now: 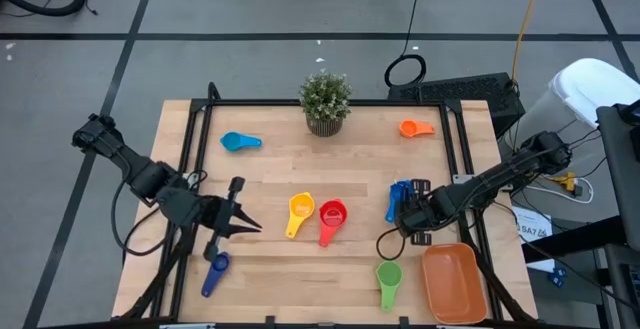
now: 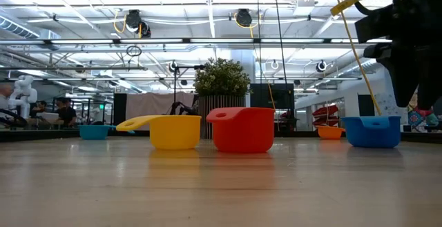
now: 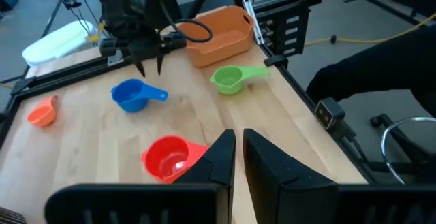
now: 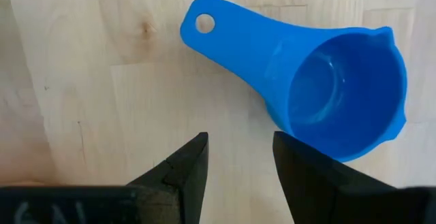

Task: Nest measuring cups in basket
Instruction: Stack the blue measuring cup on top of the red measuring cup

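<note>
Blue cup sits upright on the table, right of centre, handle pointing away from the bowl, not yet picked up. Right gripper hangs directly over it, fingers part-open w/ a clear gap, empty; handle lies just beyond the tips.

Step, as I read it: approach for the 1st pick; nothing nested yet. Basket at near-right corner looks empty, w/ green cup just left of it. Next move prob. needs the gripper to come down, straddle the blue handle or rim, close, then carry toward the basket.

Other cups spread out: red and yellow side by side mid-table, light blue far left, orange far right, dark blue near left.

Right arm reaches in from the right edge, wrist angled down. Left gripper waits on the left side near the dark blue cup, fingers nearly shut, holding nothing.
</note>
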Controlling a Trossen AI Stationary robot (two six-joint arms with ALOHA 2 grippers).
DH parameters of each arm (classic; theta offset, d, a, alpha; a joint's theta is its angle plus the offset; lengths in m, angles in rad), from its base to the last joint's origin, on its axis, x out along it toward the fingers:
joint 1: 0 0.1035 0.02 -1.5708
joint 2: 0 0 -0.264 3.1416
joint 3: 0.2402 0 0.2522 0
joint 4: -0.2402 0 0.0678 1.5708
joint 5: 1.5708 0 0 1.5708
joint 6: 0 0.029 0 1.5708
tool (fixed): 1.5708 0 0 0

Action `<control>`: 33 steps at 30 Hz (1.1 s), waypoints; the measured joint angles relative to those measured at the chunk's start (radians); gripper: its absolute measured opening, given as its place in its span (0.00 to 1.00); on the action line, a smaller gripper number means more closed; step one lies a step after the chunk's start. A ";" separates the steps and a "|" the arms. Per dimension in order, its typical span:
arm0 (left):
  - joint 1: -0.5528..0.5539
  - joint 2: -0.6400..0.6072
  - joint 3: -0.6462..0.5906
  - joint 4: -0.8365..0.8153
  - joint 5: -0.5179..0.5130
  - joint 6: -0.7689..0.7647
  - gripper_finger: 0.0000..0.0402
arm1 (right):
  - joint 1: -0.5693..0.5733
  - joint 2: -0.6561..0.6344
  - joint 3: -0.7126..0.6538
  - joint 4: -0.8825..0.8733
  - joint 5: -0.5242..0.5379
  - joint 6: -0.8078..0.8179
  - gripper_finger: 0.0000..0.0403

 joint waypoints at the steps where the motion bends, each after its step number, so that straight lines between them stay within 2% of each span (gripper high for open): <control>1: 0.001 -0.002 0.000 -0.001 0.000 0.004 0.09 | -0.002 0.000 0.000 0.000 0.000 -0.008 0.39; 15: 0.026 -0.034 0.000 -0.036 -0.015 0.024 0.09 | -0.080 0.000 -0.002 0.001 0.027 -0.080 0.39; 20: 0.026 -0.069 -0.015 -0.014 -0.007 0.038 0.09 | -0.100 0.000 -0.051 0.049 0.020 -0.093 0.39; 28: 0.026 -0.205 -0.239 0.192 0.001 0.019 0.09 | -0.100 0.001 -0.103 0.100 0.023 -0.079 0.39; 33: 0.026 -0.301 -0.353 0.265 0.000 -0.009 0.09 | -0.101 0.001 -0.103 0.134 0.027 -0.092 0.39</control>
